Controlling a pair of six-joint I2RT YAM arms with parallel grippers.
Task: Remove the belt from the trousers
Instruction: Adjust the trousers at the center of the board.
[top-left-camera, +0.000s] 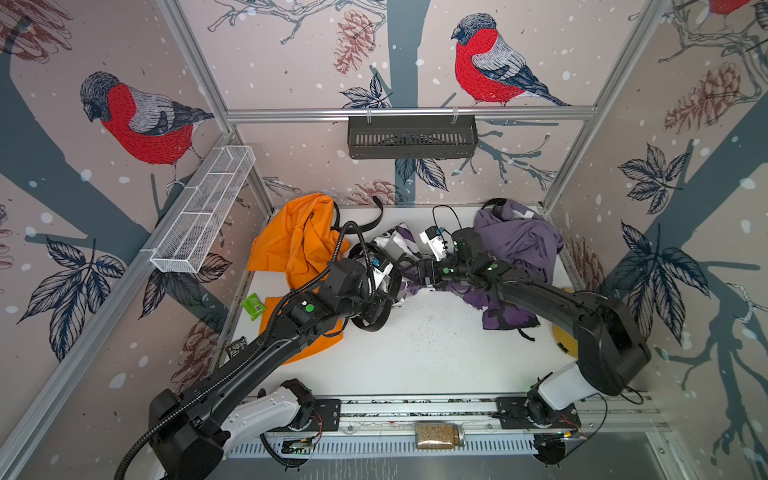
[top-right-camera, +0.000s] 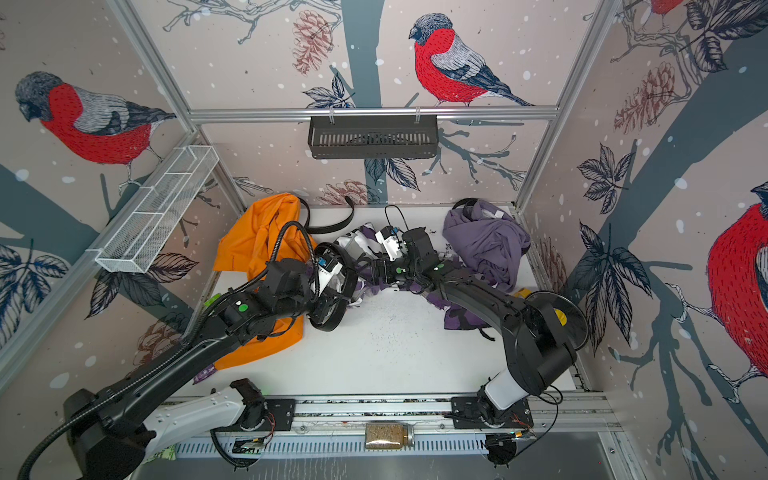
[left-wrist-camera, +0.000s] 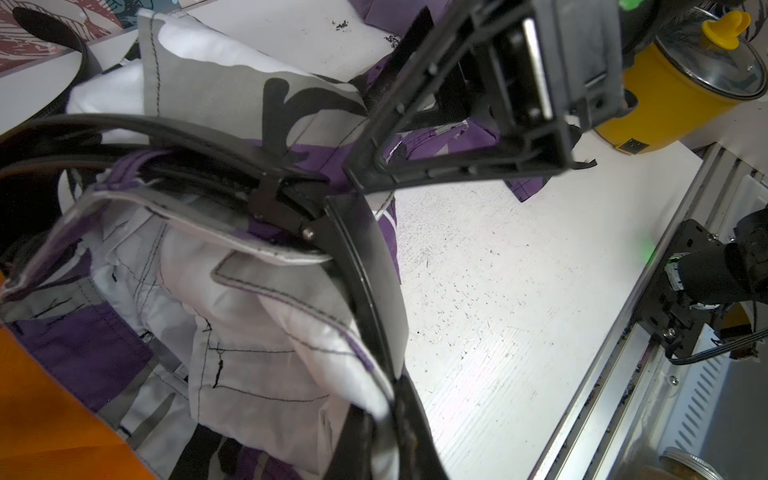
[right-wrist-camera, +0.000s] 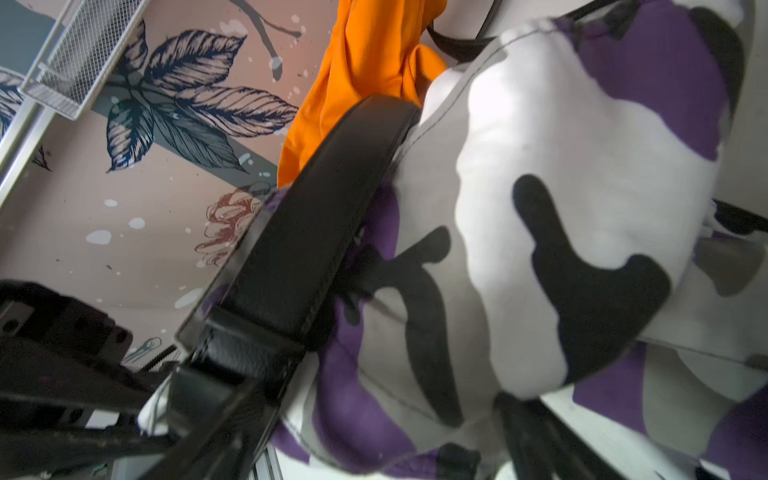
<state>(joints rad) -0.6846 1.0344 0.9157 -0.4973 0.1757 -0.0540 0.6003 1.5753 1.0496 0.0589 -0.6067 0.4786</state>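
Right wrist view is showing the black belt (right-wrist-camera: 299, 232) lying against the camouflage trousers (right-wrist-camera: 519, 166) mid-table, both sitting between the parted jaws of the right gripper (top-left-camera: 423, 272). The left wrist view is showing the belt running into the closed left gripper (top-left-camera: 374, 301), which is pinching it.

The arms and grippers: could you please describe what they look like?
Both arms are black, with chunky rounded links and white shells next to their bases. The left arm carries a black ribbed hose along it; the right arm has thin black cables. Green dots mark the joints near the wrists. The left gripper and right gripper are black angular frames.
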